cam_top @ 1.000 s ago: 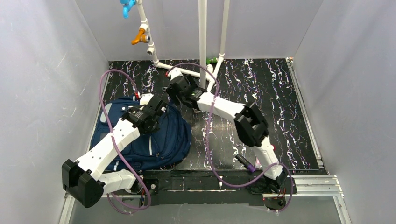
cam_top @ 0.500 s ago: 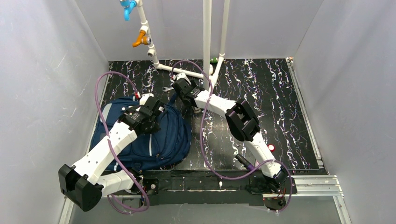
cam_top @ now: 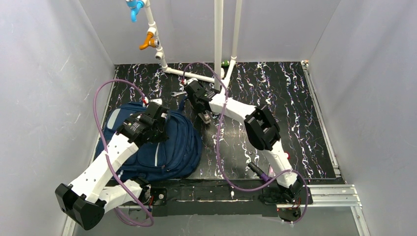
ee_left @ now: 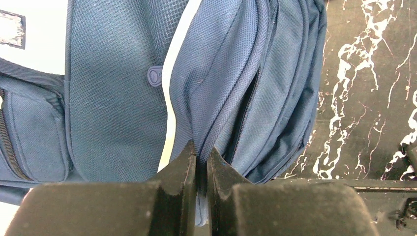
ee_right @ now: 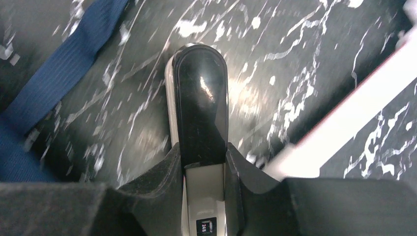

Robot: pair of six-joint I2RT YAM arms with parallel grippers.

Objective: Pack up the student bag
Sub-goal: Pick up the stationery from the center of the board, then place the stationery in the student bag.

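Note:
The student bag (cam_top: pixel 169 147), navy blue with a light-grey stripe, lies flat at the left of the table. My left gripper (ee_left: pixel 200 151) is shut on a fold of its fabric beside an open zip (ee_left: pixel 248 105); from above, this gripper (cam_top: pixel 161 114) sits over the bag's top right part. To the right of the bag, my right gripper (ee_right: pixel 202 150) is shut on an oblong object (ee_right: pixel 201 98) with a glossy black top and a cream base. The object stays low over the black marbled table (cam_top: pixel 285 108). From above, the right gripper (cam_top: pixel 205 117) covers most of the object.
White pipes (cam_top: pixel 189 74) with orange and blue valves run along the back, and two uprights (cam_top: pixel 218 39) rise behind the right arm. A small wrench (cam_top: pixel 178 93) lies near the pipes. A blue bag strap (ee_right: pixel 64 69) and a white pipe (ee_right: pixel 354 108) flank the held object. Grey walls enclose the table.
My right gripper has gone from wide open to shut on the black and cream object, after coming down and a little right. The left arm has swung left, still holding the bag fabric.

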